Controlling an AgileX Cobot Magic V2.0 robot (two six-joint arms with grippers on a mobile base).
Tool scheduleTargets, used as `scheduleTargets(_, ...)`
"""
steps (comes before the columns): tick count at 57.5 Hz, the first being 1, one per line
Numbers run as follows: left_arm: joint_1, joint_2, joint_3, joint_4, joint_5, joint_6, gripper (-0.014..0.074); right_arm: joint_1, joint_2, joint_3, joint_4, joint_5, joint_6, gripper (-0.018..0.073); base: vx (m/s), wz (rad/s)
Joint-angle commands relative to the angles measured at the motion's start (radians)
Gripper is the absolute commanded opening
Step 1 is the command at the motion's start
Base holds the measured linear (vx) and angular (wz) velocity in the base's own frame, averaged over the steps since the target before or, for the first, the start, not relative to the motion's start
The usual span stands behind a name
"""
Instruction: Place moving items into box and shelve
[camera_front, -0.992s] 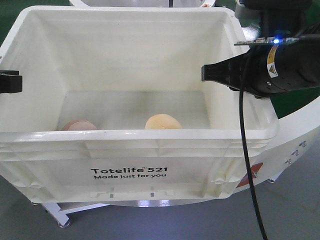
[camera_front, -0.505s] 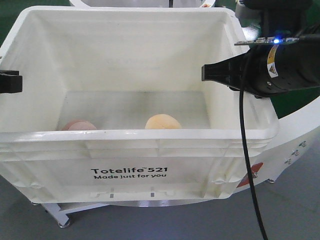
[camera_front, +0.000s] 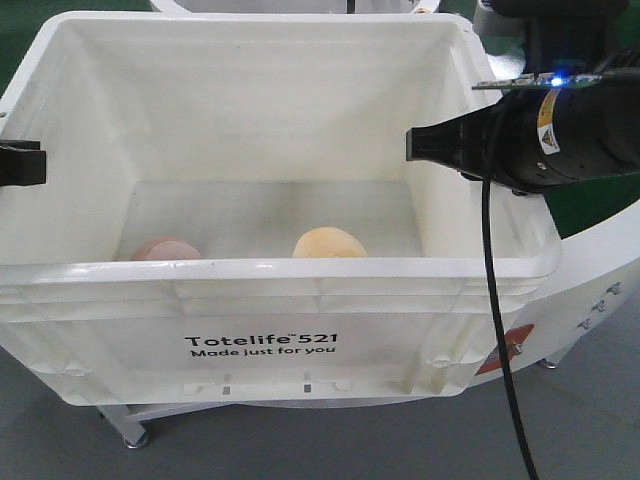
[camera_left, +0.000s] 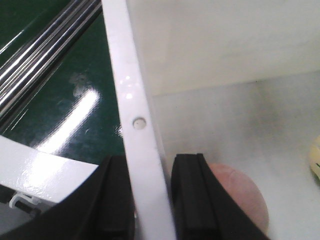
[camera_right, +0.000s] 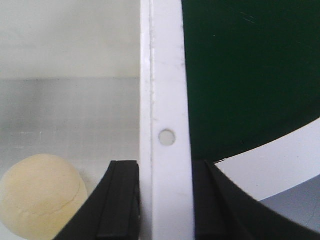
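From my seat, the packing half looks done. Both lumps are inside the box, and both arms have hold of it. I judge what remains is the carry to a shelf, and no shelf shows in any view.

At the far left edge of the front view, the left gripper sits at the box's left wall. Its wrist camera shows the gripper at the bottom of the frame, with one black pad on each side of the white rim, pressed against it and pinching the wall.

Just inside that wall, the pink lump lies on the box floor in the lower left, half hidden behind the near rim. To its right, near the middle of the floor and apart from the pink one, lies the yellow lump. I see nothing else in the box.

On the right, the right gripper reaches over the right wall. Its own camera shows the gripper with its pads clamped on that rim from both sides and the yellow lump in the lower left corner.

The box is held up clear of a white curved table at the lower right.
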Motion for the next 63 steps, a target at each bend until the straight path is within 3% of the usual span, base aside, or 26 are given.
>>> scheduleTargets(1, -0.015, -0.026, -0.043, -0.026, -0.155, 0.016, 0.0119, 0.008, -0.034, -0.037, -0.095, -0.109, -0.009, 0.0075, -0.06, 0.21)
scheduleTargets(63, -0.015, -0.026, -0.043, -0.026, -0.156, 0.016, 0.0119, 0.008, -0.034, -0.037, -0.095, -0.109, -0.009, 0.0075, -0.07, 0.39)
